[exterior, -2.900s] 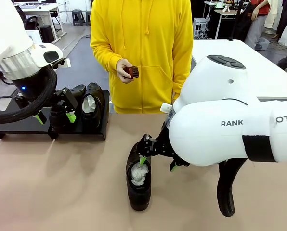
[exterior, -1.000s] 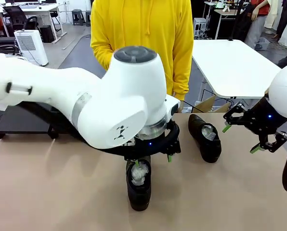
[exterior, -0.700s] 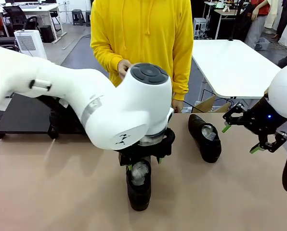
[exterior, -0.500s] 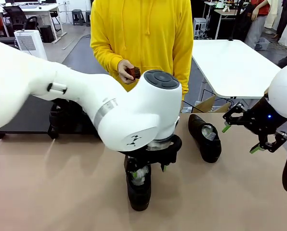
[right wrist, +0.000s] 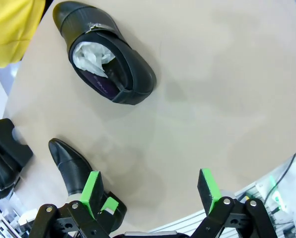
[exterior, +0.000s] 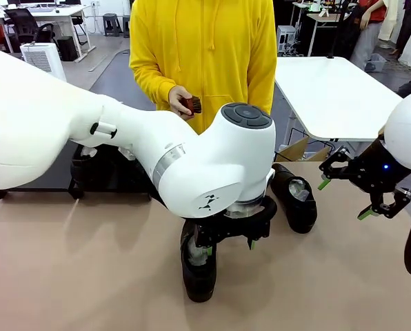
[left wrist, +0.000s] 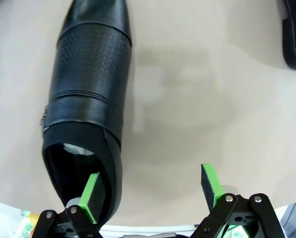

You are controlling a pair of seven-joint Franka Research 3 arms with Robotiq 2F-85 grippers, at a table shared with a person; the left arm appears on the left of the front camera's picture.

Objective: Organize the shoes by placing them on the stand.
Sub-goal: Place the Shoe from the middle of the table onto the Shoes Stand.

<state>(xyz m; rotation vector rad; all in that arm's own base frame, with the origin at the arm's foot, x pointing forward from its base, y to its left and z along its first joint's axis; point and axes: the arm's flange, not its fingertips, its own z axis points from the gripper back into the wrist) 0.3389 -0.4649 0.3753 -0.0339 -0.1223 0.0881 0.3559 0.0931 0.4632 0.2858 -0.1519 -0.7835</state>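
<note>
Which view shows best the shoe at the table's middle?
Left wrist view: the shoe shows close, from toe to heel opening. Front view: the left arm covers its toe. Right wrist view: its toe half.

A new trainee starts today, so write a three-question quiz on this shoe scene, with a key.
1. True or false: the left gripper and the right gripper both stand open.
2. How many shoes lie on the tabletop? A one, B two, C four.
3. What does the person's hand hold?
Key: 1 true; 2 B; 3 a small brown brush.
</note>
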